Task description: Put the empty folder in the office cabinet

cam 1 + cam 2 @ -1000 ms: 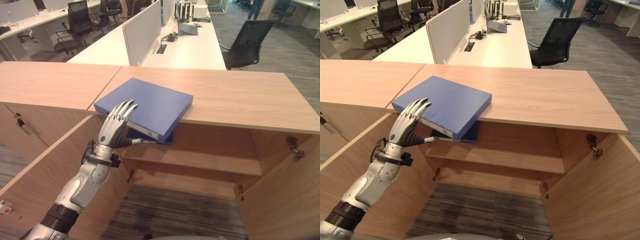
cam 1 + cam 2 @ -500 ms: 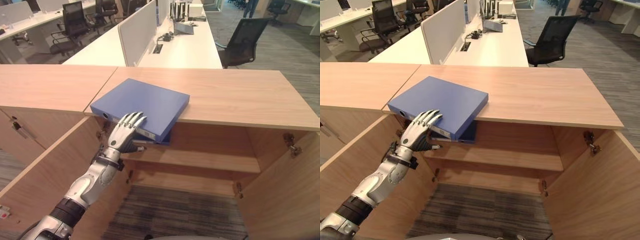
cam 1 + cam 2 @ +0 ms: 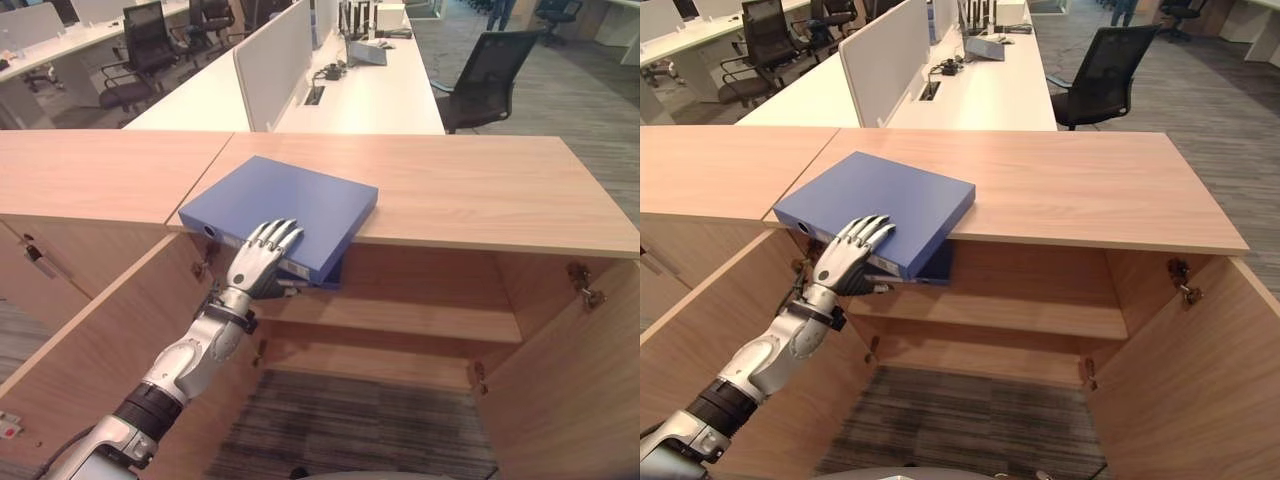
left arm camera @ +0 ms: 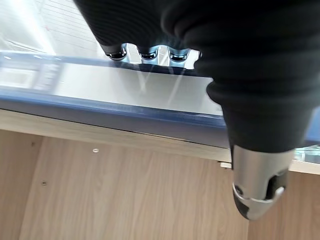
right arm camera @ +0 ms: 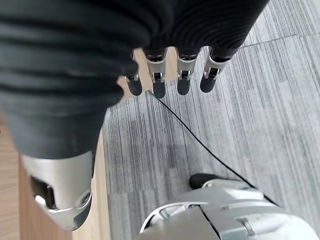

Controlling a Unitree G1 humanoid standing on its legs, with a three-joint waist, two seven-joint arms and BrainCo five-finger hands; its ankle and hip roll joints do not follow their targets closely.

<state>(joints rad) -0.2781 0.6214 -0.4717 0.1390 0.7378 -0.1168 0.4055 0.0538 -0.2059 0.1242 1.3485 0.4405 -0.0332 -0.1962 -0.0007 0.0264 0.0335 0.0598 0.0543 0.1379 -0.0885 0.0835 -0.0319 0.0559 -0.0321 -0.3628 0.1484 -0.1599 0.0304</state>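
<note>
A blue folder (image 3: 290,205) lies flat on the wooden cabinet top (image 3: 480,190), its near corner overhanging the front edge above the open cabinet. A second, darker blue folder lies on the shelf below that corner. My left hand (image 3: 258,262) reaches up from the lower left. Its fingers (image 3: 865,235) rest nearly straight on the folder's top at the near edge, while the thumb (image 4: 257,195) sticks out below the folder's spine (image 4: 150,95), apart from it. My right hand (image 5: 65,100) hangs open over the grey carpet, holding nothing.
The cabinet stands open, with a wooden shelf (image 3: 400,320) inside. Its doors swing out at the left (image 3: 90,340) and at the right (image 3: 580,390). Beyond the cabinet are white desks with a divider (image 3: 270,60) and a black chair (image 3: 495,75).
My left hand has come down and moved a little to the right, and its fingers lie on the folder's top. The folder has stayed where it was.
</note>
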